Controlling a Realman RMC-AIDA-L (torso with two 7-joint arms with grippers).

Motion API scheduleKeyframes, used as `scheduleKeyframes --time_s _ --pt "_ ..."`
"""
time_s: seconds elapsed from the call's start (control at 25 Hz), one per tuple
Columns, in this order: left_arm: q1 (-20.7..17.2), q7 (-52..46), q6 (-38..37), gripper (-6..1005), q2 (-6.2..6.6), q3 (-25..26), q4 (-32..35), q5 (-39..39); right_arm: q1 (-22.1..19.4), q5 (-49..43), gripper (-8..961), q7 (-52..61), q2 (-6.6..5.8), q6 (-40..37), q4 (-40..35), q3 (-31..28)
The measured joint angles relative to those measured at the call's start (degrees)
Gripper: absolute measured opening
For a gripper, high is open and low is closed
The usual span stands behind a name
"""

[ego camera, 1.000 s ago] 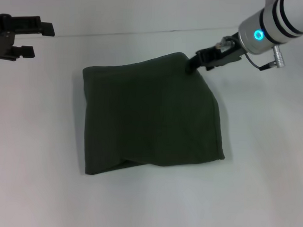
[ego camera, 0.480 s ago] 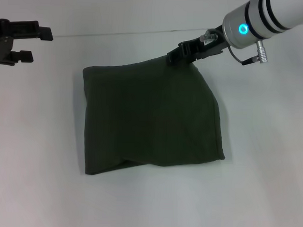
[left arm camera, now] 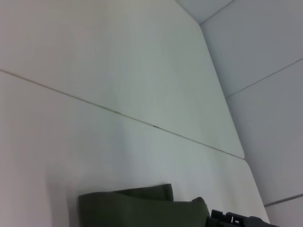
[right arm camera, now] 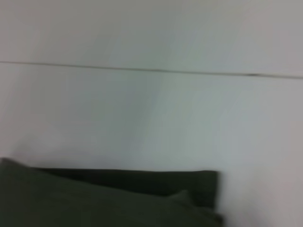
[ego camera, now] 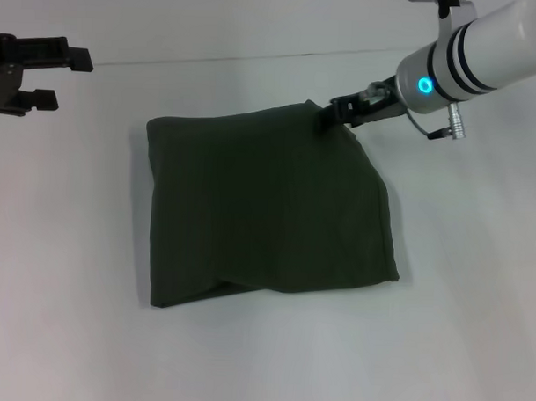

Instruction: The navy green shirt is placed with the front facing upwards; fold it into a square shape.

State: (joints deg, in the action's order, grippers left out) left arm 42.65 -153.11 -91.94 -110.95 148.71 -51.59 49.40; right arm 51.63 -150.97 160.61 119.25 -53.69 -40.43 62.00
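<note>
Dark green cotton shirt (ego camera: 268, 209), folded into a rough square, lies in the middle of the white table (ego camera: 69, 352) | right gripper (ego camera: 328, 116), upper right of the frame, is at the shirt's top right corner; open or closed, I cannot tell | left gripper (ego camera: 57, 70) sits far upper left, fingers apart, holding nothing

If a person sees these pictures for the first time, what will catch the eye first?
The navy green shirt, folded into a rough square, lies dark in the middle of the white table. The right gripper is at its far right corner, and the left gripper hangs idle at the far left.
</note>
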Motion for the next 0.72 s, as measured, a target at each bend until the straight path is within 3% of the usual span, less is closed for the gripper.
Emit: scheduleKeyframes --time_s 0.16,0.44,0.72 --pt "-0.1 0.0 0.0 948 0.12 0.0 0.0 0.0 -0.1 -1.4 584 1.3 0.22 -1.9 -3.0 -0.2" --pt "-0.4 0.0 0.0 948 0.09 0.0 0.0 0.0 -2.0 6.8 580 0.8 0.00 -11.5 -15.3 -0.8" --pt "-1.0 0.0 0.0 948 0.12 0.0 0.0 0.0 -0.7 16.4 576 -4.5 -0.68 -9.8 -5.0 -1.3"
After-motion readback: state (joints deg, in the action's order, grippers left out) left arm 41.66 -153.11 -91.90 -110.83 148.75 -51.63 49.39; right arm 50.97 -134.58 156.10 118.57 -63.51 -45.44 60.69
